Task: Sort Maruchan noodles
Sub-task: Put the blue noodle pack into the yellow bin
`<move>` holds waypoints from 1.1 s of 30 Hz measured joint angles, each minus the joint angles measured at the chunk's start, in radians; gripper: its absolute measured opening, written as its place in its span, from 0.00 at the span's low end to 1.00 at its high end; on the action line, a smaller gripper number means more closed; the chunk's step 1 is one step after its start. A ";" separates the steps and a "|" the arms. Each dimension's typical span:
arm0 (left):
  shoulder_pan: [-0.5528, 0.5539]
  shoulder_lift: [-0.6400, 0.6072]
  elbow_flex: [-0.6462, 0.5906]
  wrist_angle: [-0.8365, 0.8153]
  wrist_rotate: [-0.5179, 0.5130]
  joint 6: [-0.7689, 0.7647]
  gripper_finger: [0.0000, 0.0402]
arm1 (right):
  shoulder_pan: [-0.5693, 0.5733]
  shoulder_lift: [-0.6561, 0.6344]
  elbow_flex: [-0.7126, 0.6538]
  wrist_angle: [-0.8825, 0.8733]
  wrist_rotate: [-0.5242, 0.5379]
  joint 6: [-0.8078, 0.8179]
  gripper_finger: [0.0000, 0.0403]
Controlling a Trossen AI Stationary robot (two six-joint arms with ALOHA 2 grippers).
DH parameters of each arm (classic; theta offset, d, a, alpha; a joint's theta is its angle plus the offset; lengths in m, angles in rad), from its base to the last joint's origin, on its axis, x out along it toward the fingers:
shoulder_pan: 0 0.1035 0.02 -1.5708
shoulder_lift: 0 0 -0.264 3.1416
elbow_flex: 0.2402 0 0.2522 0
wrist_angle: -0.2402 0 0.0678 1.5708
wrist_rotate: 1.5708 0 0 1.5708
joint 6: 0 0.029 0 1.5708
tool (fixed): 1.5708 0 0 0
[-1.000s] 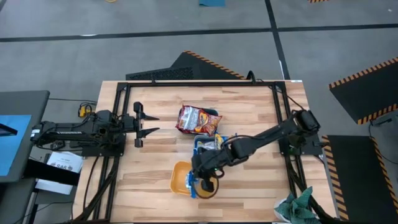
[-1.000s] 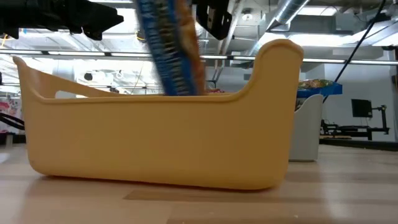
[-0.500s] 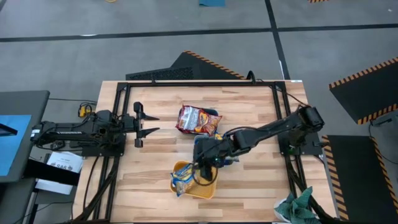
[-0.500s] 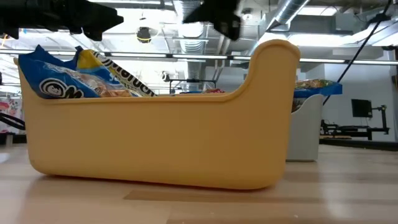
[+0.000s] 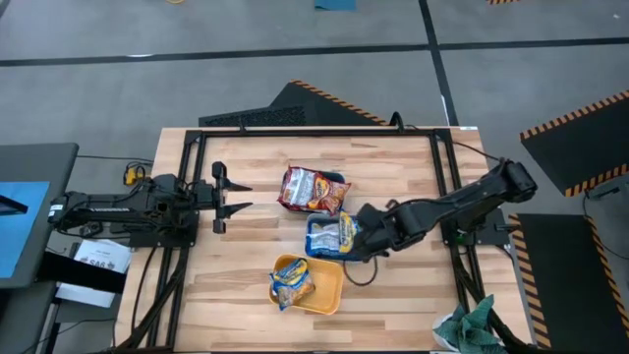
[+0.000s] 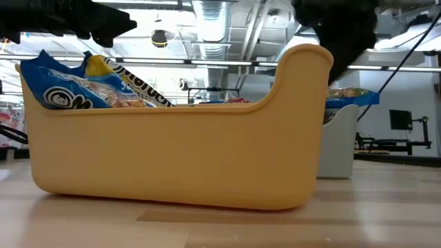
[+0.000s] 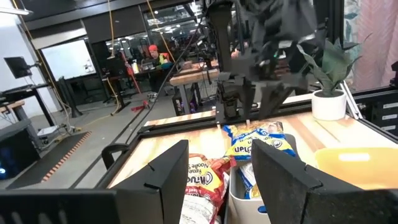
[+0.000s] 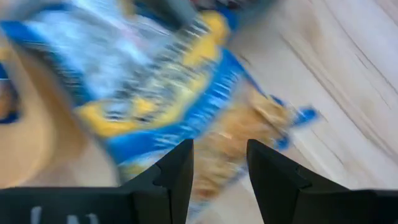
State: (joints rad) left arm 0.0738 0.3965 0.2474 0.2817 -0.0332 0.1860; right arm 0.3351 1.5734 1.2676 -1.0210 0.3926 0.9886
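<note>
A blue-and-yellow noodle packet [image 5: 292,283] lies in the orange tub [image 5: 325,292], its upper end leaning over the tub's rim [image 6: 83,86]. More blue-white packets [image 5: 329,234] fill a pale-blue tub, and red packets [image 5: 314,190] fill the tub behind it. My right gripper [image 5: 359,238] hangs open and tipped downward at the pale-blue tub's right side. In its wrist view its gripper [image 8: 217,163] stands over a blurred blue-yellow packet [image 8: 155,93], holding nothing. My left gripper [image 5: 232,193] waits open at the table's left; past it [image 7: 217,180] the tubs show.
A black frame [image 5: 314,131] borders the wooden table. A green plant in a white pot stands at the near right corner. Bare wood spreads left of the tubs [image 5: 246,256] and to the far right [image 5: 403,167].
My right gripper held the blue-and-yellow packet upright over the orange tub and has let it go. The packet has fallen into the tub and leans on its rim. The gripper then swung toward the table's far right, over the pale-blue tub, tipping downward.
</note>
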 joint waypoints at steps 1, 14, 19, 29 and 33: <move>0.000 0.000 0.000 0.000 0.000 0.000 0.41 | 0.000 -0.013 -0.028 -0.005 0.007 0.034 0.42; 0.000 0.000 0.000 0.005 0.000 0.000 0.41 | -0.049 -0.289 -0.385 0.244 0.129 0.324 0.42; 0.000 0.000 0.000 0.006 0.000 0.000 0.41 | -0.078 -0.339 -0.493 0.436 0.132 0.303 0.42; 0.000 0.000 0.000 0.007 0.000 0.000 0.41 | -0.102 -0.326 -0.526 0.525 0.104 0.289 0.42; 0.000 0.000 0.000 0.008 0.000 0.000 0.41 | -0.105 -0.318 -0.526 0.528 0.086 0.286 0.42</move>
State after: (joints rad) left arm 0.0738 0.3965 0.2474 0.2893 -0.0330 0.1864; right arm 0.2303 1.2553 0.7421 -0.4926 0.4784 1.2743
